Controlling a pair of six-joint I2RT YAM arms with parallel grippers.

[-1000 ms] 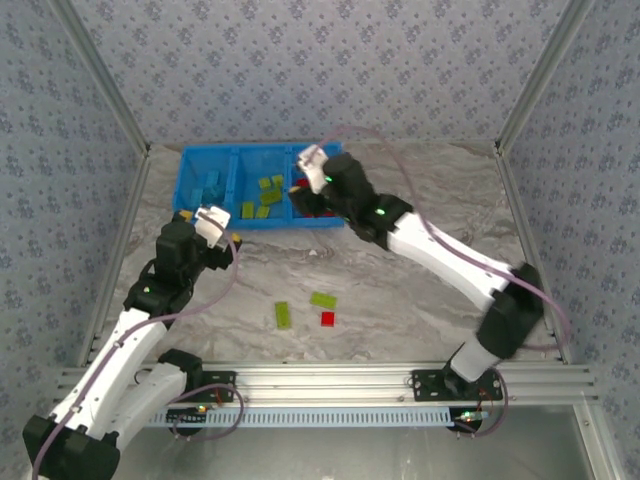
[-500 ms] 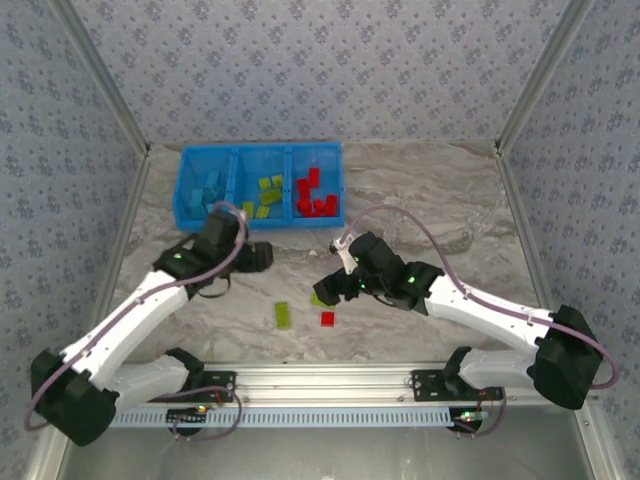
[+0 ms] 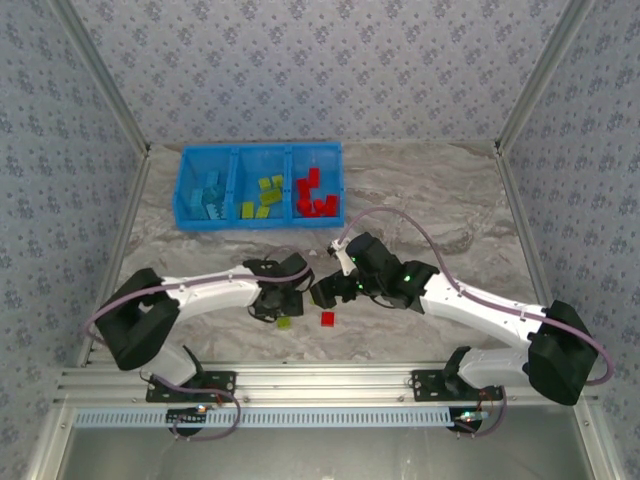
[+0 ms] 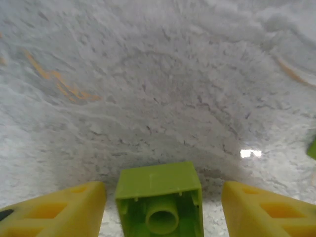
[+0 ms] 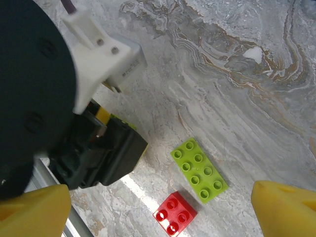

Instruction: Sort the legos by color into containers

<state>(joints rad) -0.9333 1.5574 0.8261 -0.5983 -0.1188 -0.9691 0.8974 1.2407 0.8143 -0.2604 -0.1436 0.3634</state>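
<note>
left gripper (image 3: 278,305) is wide open, straddling a green brick (image 4: 159,197) on the table (image 3: 450,200), long side running along the gap, so i'd just close. right gripper (image 3: 322,292) is wide open too, just beside it over another green brick (image 5: 199,170) and a red brick (image 5: 174,213). bins (image 3: 262,147) sit far left, open table between

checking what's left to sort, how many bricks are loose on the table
3. One green brick between the left gripper's open fingers, a second green brick below the right gripper, and a red brick beside it. Arms may hide more.
</note>
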